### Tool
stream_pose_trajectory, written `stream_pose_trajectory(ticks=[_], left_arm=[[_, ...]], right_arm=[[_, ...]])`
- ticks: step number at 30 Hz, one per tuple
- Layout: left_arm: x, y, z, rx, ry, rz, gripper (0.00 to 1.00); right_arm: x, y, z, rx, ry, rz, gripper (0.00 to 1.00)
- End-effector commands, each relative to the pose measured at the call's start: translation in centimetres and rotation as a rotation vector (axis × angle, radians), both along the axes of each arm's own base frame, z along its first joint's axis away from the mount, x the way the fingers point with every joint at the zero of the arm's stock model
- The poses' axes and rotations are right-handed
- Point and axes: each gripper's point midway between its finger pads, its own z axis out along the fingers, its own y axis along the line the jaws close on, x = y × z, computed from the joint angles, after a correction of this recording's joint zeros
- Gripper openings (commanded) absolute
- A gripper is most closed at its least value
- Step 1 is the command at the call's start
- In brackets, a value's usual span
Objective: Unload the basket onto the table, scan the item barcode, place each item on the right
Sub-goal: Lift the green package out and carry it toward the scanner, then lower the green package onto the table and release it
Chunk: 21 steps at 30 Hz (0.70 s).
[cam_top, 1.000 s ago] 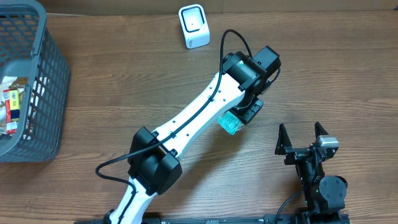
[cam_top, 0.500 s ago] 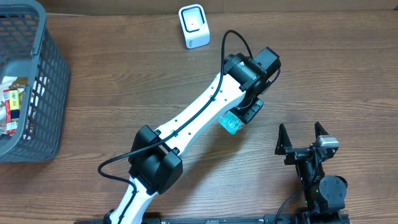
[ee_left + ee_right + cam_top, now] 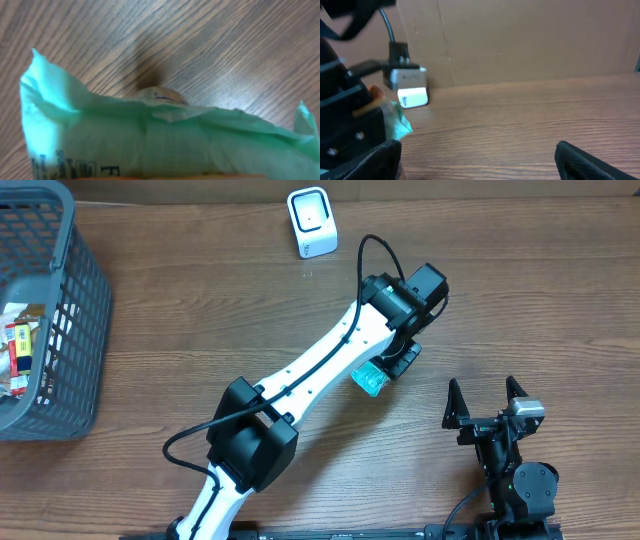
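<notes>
Bare table point(image 3: 340, 290) lies between the packet point(image 3: 369, 378) in the left pincer point(image 3: 388, 365) and the scanner point(image 3: 312, 220); the basket point(image 3: 75, 330) stands well left.

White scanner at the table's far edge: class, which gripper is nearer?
Left. The left gripper holds a green packet in front of the scanner; the right gripper sits farther away, open.

Almost nothing reads clearly. On the green packet point(image 3: 150, 145), the left wrist view shows a row of dark printed characters along its lower left edge, blurred past reading, with what looks like a capital F just beside them. A small tan label point(image 3: 161, 95) at its top fold carries a thin blue line of print, illegible. The barcode scanner point(image 3: 412, 91) bears a blue patch, unreadable. Packs in the basket point(image 3: 75, 300) show print too small to read.
</notes>
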Motion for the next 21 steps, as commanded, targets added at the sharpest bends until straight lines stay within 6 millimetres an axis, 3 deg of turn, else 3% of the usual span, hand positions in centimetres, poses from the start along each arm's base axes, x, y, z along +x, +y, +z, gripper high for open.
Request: stream_pose_trajectory(ticks=[1,7,15,18,21], left_arm=[[-0.4,-0.3,-1.0,-0.021,0.019,0.024,0.37],[-0.2,-0.8,-2.8,-0.039,0.013,0.021,0.44],[-1.0,-2.2,-4.3,-0.091,0.037,-0.002,0.44],[-1.1,-2.4,-4.3,-0.098,0.033,-0.006,0.63],[-1.1,-2.4,-4.3,-0.096,0.037,-0.006,0.72]], right_arm=[[0.0,-0.1,-0.3,-0.005,-0.001,-0.003,1.0],[0.0,-0.1,-0.3,-0.004,-0.001,-0.003,1.0],[0.0,-0.1,-0.3,-0.005,-0.001,-0.003,1.0],[0.0,-0.1,-0.3,-0.004,-0.001,-0.003,1.0],[0.0,-0.1,-0.3,-0.004,-0.001,-0.003,1.0]])
